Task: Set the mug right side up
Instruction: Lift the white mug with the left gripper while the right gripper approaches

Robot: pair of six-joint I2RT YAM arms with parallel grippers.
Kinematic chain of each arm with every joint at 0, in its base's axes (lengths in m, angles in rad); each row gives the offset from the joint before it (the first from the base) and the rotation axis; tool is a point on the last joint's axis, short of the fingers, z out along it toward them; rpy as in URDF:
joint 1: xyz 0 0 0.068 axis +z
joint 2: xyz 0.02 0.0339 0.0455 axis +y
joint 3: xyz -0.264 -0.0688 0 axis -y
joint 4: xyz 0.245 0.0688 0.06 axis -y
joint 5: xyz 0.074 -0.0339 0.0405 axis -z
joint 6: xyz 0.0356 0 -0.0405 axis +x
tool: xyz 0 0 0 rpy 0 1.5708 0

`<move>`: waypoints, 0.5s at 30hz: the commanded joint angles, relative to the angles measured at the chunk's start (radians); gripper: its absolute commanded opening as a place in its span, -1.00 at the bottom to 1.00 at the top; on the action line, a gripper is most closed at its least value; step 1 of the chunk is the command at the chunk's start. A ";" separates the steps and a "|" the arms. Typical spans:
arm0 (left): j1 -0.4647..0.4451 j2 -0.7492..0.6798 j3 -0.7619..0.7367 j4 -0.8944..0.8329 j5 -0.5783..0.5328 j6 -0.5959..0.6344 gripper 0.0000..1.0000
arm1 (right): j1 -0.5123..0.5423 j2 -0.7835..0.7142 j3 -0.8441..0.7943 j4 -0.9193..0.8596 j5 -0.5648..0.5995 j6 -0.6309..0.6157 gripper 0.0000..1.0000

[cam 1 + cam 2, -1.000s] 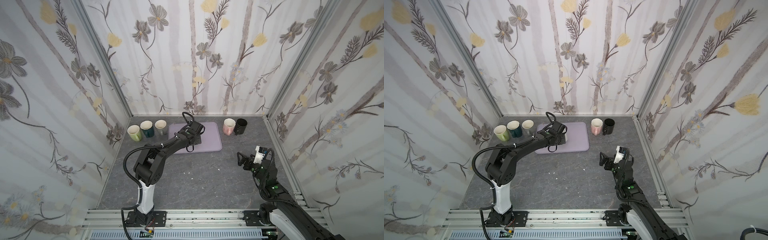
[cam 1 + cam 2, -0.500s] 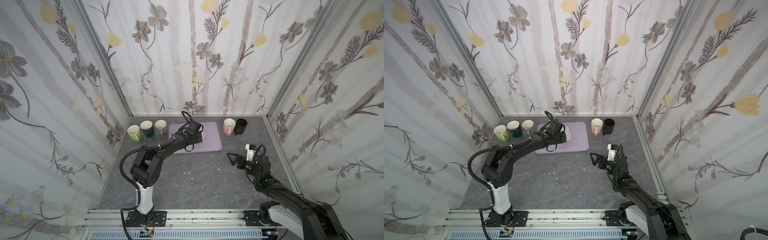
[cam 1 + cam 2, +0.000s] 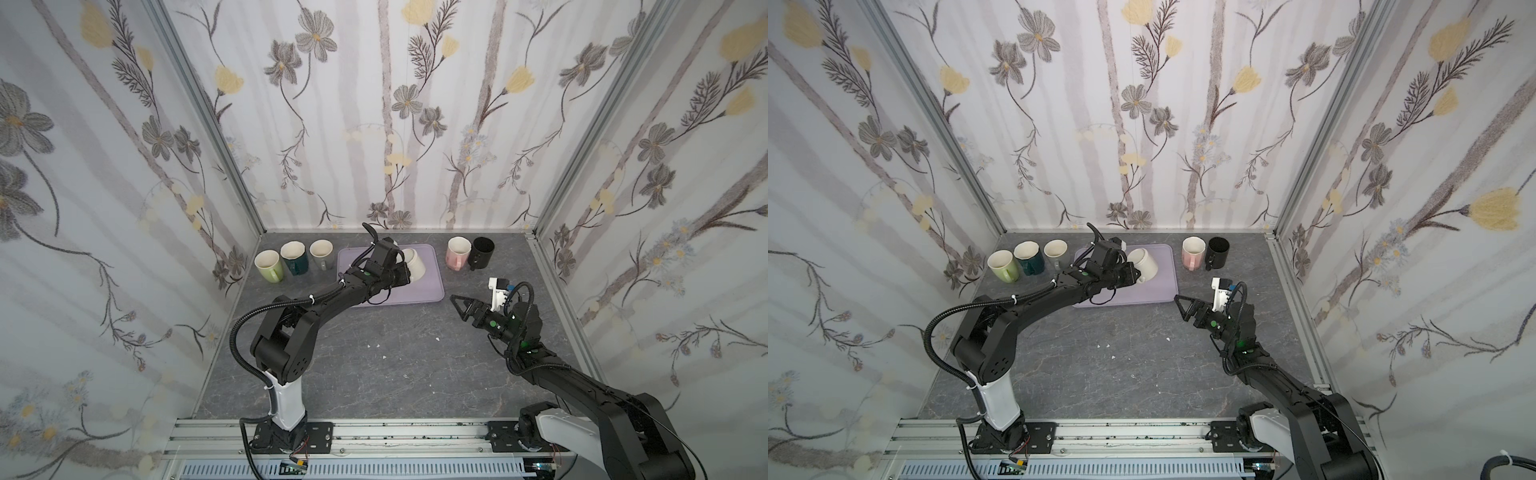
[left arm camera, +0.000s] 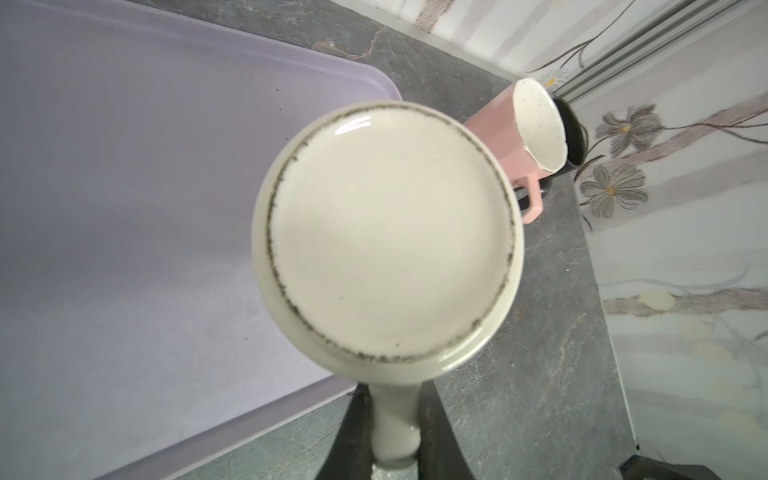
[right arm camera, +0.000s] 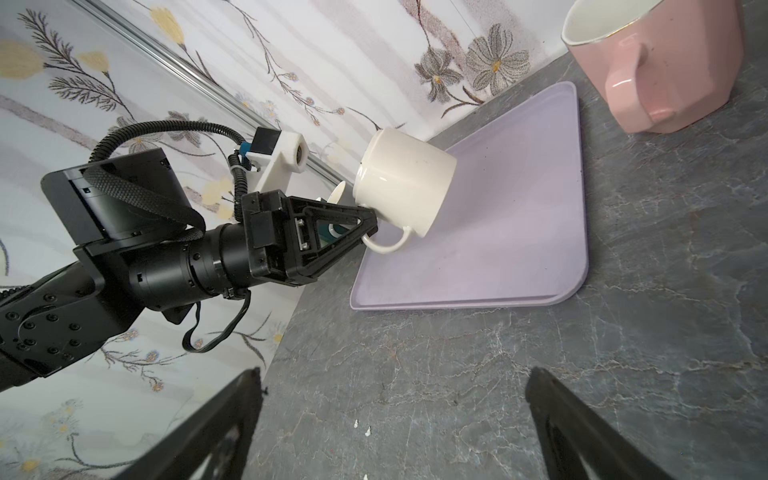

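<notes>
The cream mug (image 5: 403, 183), tilted mouth-down over the purple tray (image 5: 519, 249), hangs at the tips of the left pincer (image 5: 369, 233), clamped on its handle, likely so a wrist roll can right it; the right pincer (image 5: 390, 374) stands open.

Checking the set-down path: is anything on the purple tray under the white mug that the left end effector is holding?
Nothing visible. The white mug is tilted, gripped by its handle in the left end effector, and the tray beneath it is bare. The pink mug and grey mug stand off the tray, beside its ends.
</notes>
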 commanded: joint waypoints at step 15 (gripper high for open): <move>-0.022 -0.081 -0.040 0.427 0.225 -0.132 -1.00 | 0.000 0.011 0.084 0.090 -0.063 0.038 0.97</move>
